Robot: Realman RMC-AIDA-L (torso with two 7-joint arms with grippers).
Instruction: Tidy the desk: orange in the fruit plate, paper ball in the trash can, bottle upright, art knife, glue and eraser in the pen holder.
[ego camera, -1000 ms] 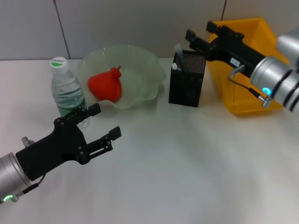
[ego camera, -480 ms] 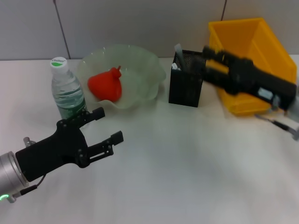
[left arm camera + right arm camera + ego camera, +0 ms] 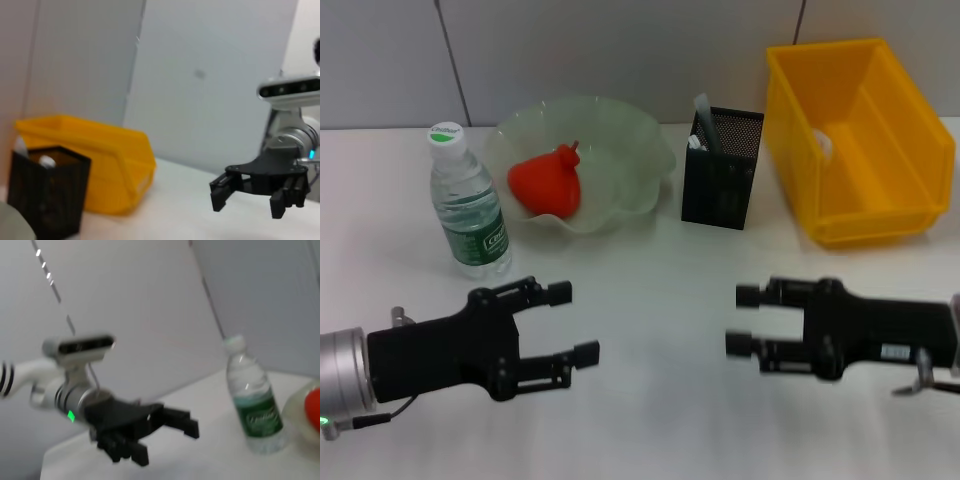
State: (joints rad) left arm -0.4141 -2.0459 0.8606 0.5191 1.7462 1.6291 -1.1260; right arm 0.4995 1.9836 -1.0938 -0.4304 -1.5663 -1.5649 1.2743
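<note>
— So, how were the pincers?
— Left gripper [image 3: 568, 323] and right gripper [image 3: 742, 320] hovered spread wide, holding nothing.
— And beyond them?
— Bottle [image 3: 466, 201] stood upright; the orange [image 3: 546, 180] sat in the fruit plate [image 3: 630, 150]; the paper ball [image 3: 823, 145] lay inside the trash can [image 3: 875, 200].

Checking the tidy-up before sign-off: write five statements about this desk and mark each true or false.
1. The orange lies in the fruit plate. True.
2. The bottle lies on its side. False: it stands upright.
3. The left hand grips the bottle. False: it is open, holding nothing.
4. The pen holder stands between the fruit plate and the trash can. True.
5. The right hand is over the trash can. False: it is open above the table.
</note>
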